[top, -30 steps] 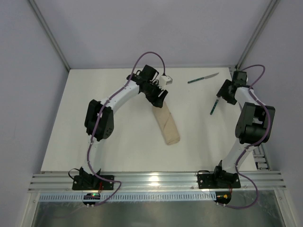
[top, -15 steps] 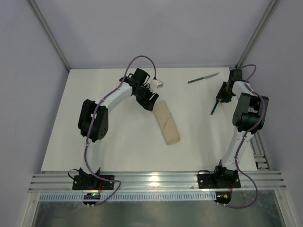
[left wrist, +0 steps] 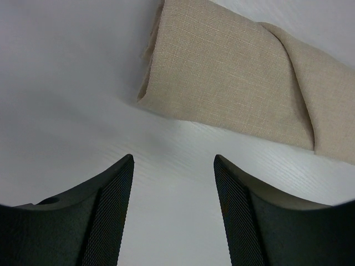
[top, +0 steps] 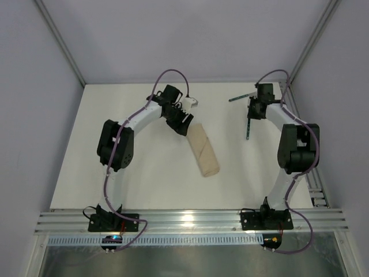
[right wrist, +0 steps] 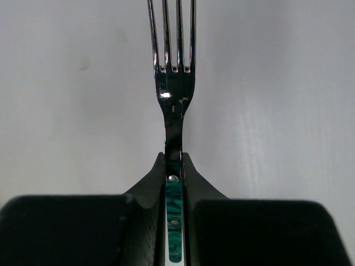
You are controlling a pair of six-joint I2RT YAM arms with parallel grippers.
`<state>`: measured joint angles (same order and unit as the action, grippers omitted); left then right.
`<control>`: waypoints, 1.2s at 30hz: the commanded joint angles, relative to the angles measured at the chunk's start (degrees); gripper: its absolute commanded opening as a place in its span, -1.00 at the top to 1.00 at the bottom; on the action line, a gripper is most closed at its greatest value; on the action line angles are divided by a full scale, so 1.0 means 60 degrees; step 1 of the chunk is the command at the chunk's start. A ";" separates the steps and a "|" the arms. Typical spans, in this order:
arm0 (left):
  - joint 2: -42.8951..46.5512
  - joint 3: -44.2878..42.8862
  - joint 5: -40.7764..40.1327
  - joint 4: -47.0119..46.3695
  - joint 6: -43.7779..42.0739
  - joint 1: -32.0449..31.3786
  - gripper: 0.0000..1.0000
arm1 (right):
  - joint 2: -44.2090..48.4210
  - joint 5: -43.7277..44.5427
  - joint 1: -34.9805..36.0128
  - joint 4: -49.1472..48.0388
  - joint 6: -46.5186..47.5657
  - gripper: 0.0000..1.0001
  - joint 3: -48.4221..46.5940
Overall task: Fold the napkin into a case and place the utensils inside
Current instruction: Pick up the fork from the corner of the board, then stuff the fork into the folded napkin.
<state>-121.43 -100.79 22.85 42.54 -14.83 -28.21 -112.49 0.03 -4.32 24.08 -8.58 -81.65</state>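
The napkin, folded into a narrow beige case (top: 203, 151), lies slanted mid-table; its open top end (left wrist: 222, 83) fills the upper part of the left wrist view. My left gripper (top: 182, 126) (left wrist: 173, 160) hovers open just short of that end, with only bare table between its fingers (left wrist: 108, 216). My right gripper (top: 252, 111) (right wrist: 173, 160) is shut on the green handle of the fork (right wrist: 173, 83) (top: 248, 128), tines pointing away from the wrist. The knife (top: 237, 98) lies at the back of the table, its blade end hidden behind the right wrist.
The white table (top: 144, 173) ends in grey walls at the back and sides, with metal frame posts (top: 311, 40) in the corners. An aluminium rail (top: 190, 220) carries both arm bases at the near edge.
My right gripper has closed on the fork and carried it left, toward the knife. The left gripper drew back a little from the case's top end and stayed open.
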 commanded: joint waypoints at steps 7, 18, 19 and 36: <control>-0.0987 -0.0984 0.0058 -0.0865 0.0669 0.0336 -0.30 | 0.2900 0.0317 0.4365 -0.5607 -0.0034 0.93 0.2212; -0.1603 -0.1321 0.1216 -0.0938 0.1183 0.0556 -0.19 | 0.1887 0.0771 0.6095 -0.5360 -0.0621 0.93 0.2182; -0.1632 -0.1307 0.1216 -0.0924 0.1154 0.0556 -0.18 | 0.1887 0.0756 0.6110 -0.5433 -0.0708 0.92 0.2254; -0.2116 -0.1702 0.1860 -0.1070 0.1811 0.0614 0.02 | 0.1477 0.0771 0.6198 -0.4570 -0.0636 0.93 0.2416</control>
<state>-133.47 -108.53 31.20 38.00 -6.35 -24.75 -103.90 4.95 32.01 -2.24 -12.62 -66.89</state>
